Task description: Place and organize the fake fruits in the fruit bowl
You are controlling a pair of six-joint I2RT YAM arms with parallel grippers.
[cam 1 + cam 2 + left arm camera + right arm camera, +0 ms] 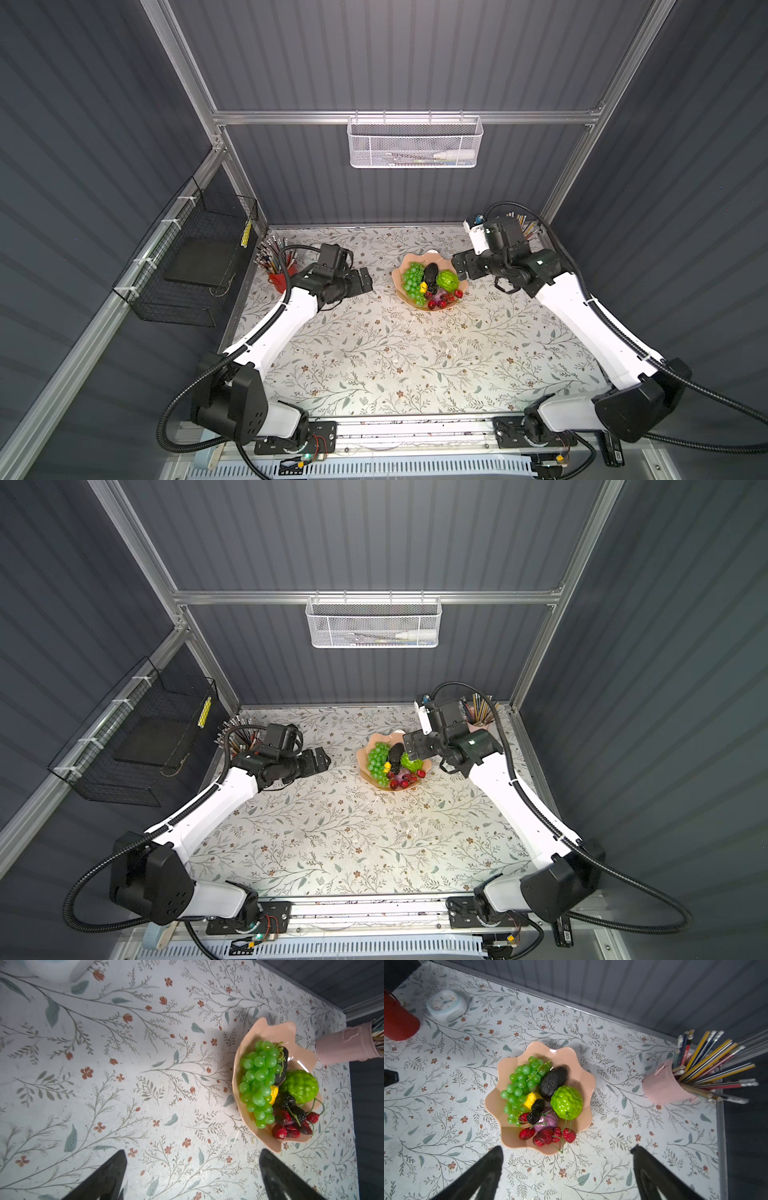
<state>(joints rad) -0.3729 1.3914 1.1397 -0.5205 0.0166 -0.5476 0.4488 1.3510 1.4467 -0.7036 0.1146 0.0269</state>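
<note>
Fruit bowl [409, 261] stands upright toward the back of the floral table [374, 353]. Inside it, the green grape bunch [411, 280] lies left, the black avocado [430, 273] centre, and the bumpy lime-green ball [447, 281] right. The yellow lemon [423, 286] sits just below the avocado. Red cherries [442, 302] line the near rim, and a purple fruit [438, 295] seems to lie among them. Left gripper [365, 281] is well left of the bowl. Right gripper [461, 266] is near its right rim. Neither touches it.

Tabletop [395, 365] lies open before fruit bowl [566, 1053]; red cup [398, 1022], pink cup [660, 1086] flanking.
</note>
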